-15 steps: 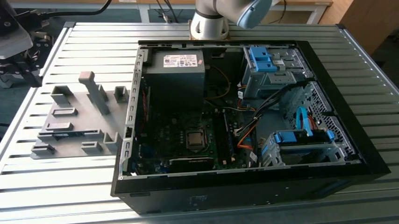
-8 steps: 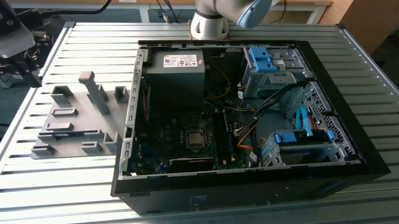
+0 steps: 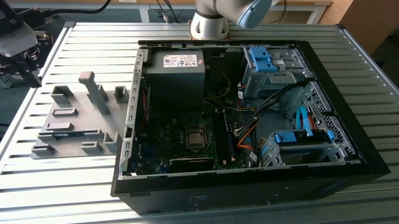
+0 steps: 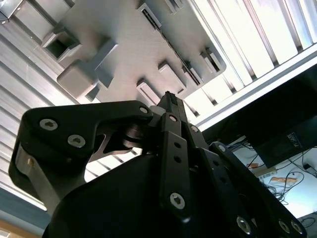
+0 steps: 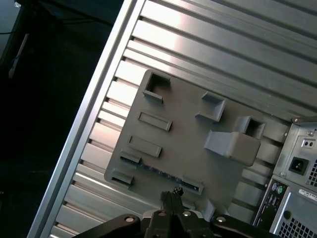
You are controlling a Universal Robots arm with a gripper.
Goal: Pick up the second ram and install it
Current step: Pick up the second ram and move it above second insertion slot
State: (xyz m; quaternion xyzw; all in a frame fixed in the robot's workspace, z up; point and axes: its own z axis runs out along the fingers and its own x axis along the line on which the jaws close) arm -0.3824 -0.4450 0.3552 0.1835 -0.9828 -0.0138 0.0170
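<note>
While the one arm [image 3: 209, 23] reaches across from its base at the far edge of the slatted metal desk [image 3: 93, 37], its single end effector [image 3: 35, 83] hangs in the air at the exterior view's left. It touches nothing, and in both wrist views its two fingers [image 4: 171, 129] look pressed together with nothing between them. The second ram [image 3: 67, 135], one thin blue-green board, sits on edge in the grey holder plate [image 3: 81, 116]. In the first wrist view it [image 5: 161, 171] runs between two small end blocks along one side of the plate [image 5: 188, 134], with the fingertips of the end effector [image 5: 172, 194] just short of it and apart from it. That view also shows three hollow square blocks, two low flat bars and one tall post on the plate. The plate lies flat on the desk just beside one open computer case [image 3: 218, 191], on the exterior view's left of it. Inside the case are one power supply [image 3: 177, 70], one processor socket [image 3: 195, 138] and two blue drive brackets [image 3: 262, 58]. Whether any memory board stands in the case's slots cannot be told.
</note>
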